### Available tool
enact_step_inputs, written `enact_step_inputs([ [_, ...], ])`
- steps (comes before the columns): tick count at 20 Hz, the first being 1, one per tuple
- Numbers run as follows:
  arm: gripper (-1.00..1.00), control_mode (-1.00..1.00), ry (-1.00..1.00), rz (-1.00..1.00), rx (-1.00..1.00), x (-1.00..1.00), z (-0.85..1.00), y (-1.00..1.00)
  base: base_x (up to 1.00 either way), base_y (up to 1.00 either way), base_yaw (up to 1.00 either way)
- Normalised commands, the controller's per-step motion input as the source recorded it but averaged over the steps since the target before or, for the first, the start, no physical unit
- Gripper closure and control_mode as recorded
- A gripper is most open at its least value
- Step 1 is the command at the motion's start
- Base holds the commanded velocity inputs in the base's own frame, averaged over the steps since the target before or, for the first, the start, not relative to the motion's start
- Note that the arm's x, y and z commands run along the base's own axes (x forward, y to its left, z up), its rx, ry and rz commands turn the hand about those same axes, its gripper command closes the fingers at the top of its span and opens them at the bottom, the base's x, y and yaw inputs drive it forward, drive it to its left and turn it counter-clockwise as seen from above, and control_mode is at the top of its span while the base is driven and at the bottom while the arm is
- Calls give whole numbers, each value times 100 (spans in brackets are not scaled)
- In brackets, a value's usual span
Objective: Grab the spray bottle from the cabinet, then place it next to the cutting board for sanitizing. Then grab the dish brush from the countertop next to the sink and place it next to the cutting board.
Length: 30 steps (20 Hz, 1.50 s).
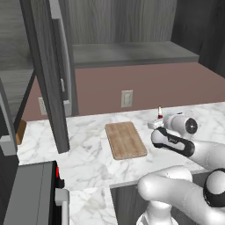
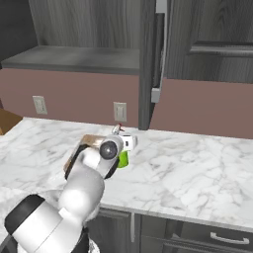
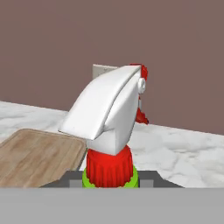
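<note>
No legible txt or labels.

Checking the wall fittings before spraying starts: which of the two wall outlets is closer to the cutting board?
The cream outlet directly behind the cutting board. The other outlet sits farther left, beyond the open cabinet door.

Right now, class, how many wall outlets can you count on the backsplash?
2. One outlet is on the wall behind the board; the other sits further left, partly cut off by the open cabinet door. More may be hidden behind it.
</note>
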Motion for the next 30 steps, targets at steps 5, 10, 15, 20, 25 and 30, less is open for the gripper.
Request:
enact_step_inputs([
  [5, 100, -100, -1, 14, 12, 35, -11, 0, 0, 0, 0],
  [10, 100, -100, 0, 6, 1, 5, -1, 0, 0, 0, 0],
  [15, 100, -100, -4, 2, 0, 0, -10, 0, 0, 0, 0],
  [20, 100, -100, -5, 2, 0, 0, -14, 0, 0, 0, 0],
  [25, -100, -100, 0, 0, 0, 0, -31, 0, 0, 0, 0],
  [30, -100, -100, 0, 0, 0, -1, -11, 0, 0, 0, 0],
])
